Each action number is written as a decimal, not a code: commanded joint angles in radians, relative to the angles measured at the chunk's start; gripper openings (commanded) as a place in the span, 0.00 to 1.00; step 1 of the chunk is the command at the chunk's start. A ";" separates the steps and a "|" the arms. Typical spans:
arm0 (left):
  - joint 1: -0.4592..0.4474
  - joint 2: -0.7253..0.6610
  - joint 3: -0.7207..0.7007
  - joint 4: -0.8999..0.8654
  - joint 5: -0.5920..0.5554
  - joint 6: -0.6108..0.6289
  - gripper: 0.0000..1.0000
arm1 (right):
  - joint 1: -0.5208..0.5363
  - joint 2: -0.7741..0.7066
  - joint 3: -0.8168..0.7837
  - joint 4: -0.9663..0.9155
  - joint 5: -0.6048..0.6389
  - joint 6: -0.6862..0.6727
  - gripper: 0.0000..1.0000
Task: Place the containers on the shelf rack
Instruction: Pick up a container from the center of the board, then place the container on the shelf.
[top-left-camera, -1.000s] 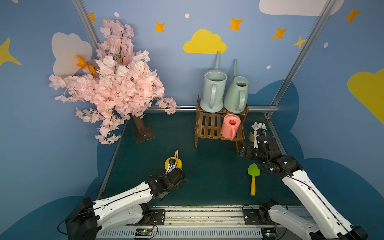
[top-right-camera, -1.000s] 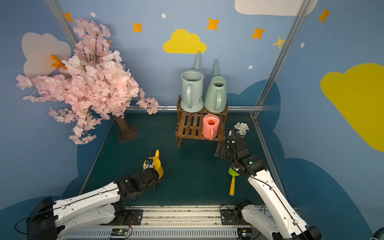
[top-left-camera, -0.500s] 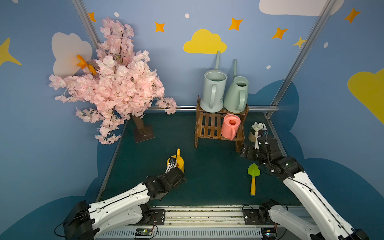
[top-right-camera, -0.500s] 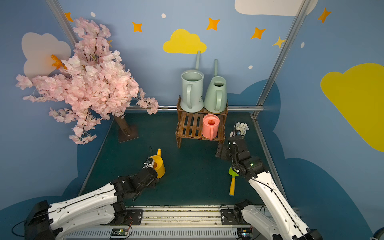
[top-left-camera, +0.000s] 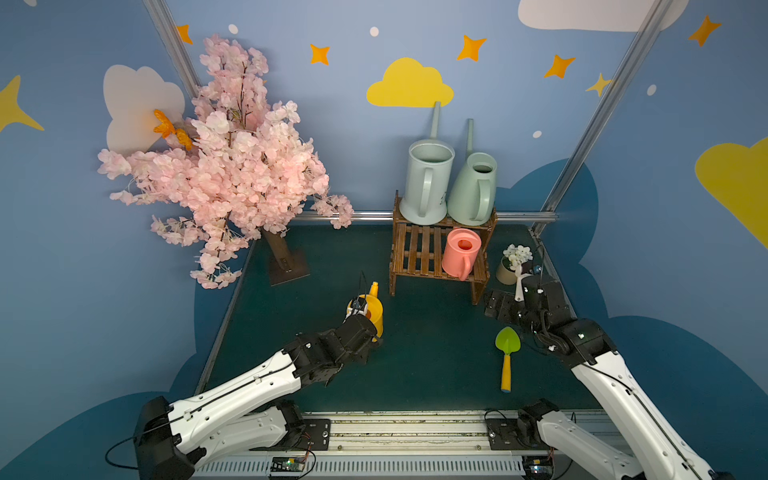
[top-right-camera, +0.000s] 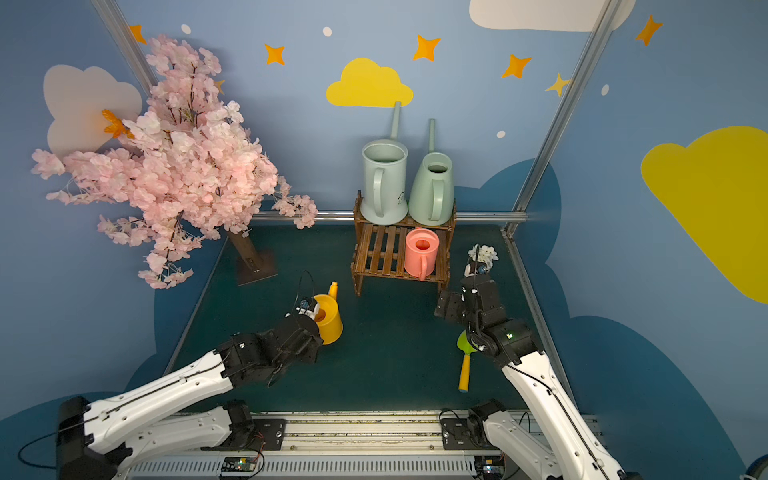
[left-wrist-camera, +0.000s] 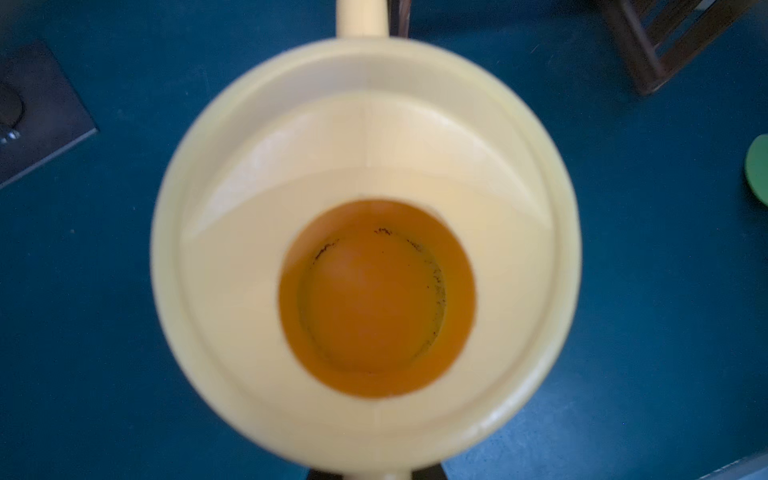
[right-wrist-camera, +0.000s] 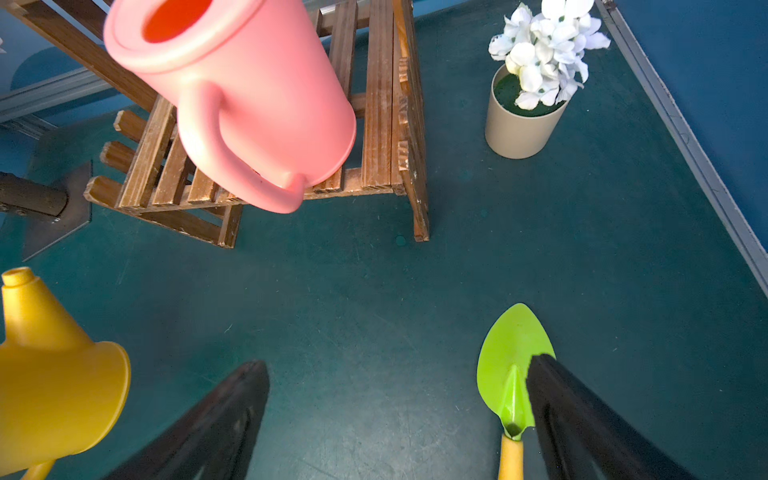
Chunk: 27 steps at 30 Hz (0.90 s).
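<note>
My left claw (top-left-camera: 359, 317) pinches yellow can (top-left-camera: 372, 312) by its handle, just front-left of shelf rack (top-left-camera: 419, 254). My right claw (right-wrist-camera: 397, 362): spread wide, empty, over mat (right-wrist-camera: 374, 291) near trowel (right-wrist-camera: 510, 365). Lower tier holds pink can (top-left-camera: 460, 254); blue-grey can (top-left-camera: 428, 183), mint can (top-left-camera: 473, 193) on top.

Both top views high in front, left wrist close over yellow can (left-wrist-camera: 365, 249), right wrist low facing shelf rack (right-wrist-camera: 378, 104)

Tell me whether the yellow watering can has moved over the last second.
Yes. The yellow watering can has shifted toward the wooden rack: the gap between its spout and the rack's near leg has narrowed in both top views.
</note>
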<state>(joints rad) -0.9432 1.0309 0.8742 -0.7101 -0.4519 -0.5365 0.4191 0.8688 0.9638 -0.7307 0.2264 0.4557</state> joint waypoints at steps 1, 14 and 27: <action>-0.004 0.065 0.162 -0.094 0.031 0.050 0.10 | -0.005 -0.022 -0.005 -0.037 0.010 -0.015 0.98; -0.014 0.330 0.551 -0.163 0.118 0.113 0.09 | -0.007 -0.050 -0.001 -0.062 0.007 -0.017 0.98; 0.001 0.616 0.837 -0.183 0.029 0.161 0.09 | -0.006 -0.069 0.002 -0.068 -0.006 -0.006 0.98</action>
<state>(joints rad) -0.9524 1.6260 1.6611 -0.8906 -0.3988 -0.4034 0.4164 0.8158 0.9638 -0.7776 0.2237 0.4480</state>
